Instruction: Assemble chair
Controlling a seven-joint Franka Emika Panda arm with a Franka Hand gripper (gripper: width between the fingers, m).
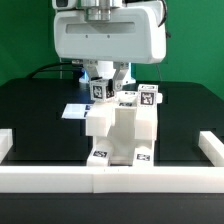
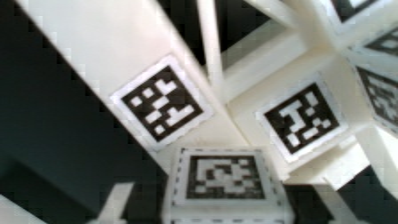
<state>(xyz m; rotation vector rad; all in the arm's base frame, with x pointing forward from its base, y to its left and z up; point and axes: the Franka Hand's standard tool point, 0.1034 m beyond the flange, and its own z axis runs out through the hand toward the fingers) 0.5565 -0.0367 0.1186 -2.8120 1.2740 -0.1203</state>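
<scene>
The partly built white chair [image 1: 125, 130] stands mid-table, just behind the front wall, with square tags on its top and front faces. My gripper [image 1: 108, 86] hangs over its back edge, towards the exterior view's left, shut on a small white tagged chair part [image 1: 100, 91]. In the wrist view that part [image 2: 224, 175] sits between my gripper's [image 2: 224, 203] two fingers [image 2: 119, 198]. Beyond it lie the chair's slanted white pieces, one with a tag [image 2: 169, 100] and another with a tag [image 2: 299, 118]. I cannot tell whether the held part touches the chair.
A long white border wall [image 1: 110, 178] runs along the front, with short wall ends at the left [image 1: 5, 142] and right [image 1: 211, 148]. The marker board [image 1: 73, 111] lies flat on the black table behind the chair's left side.
</scene>
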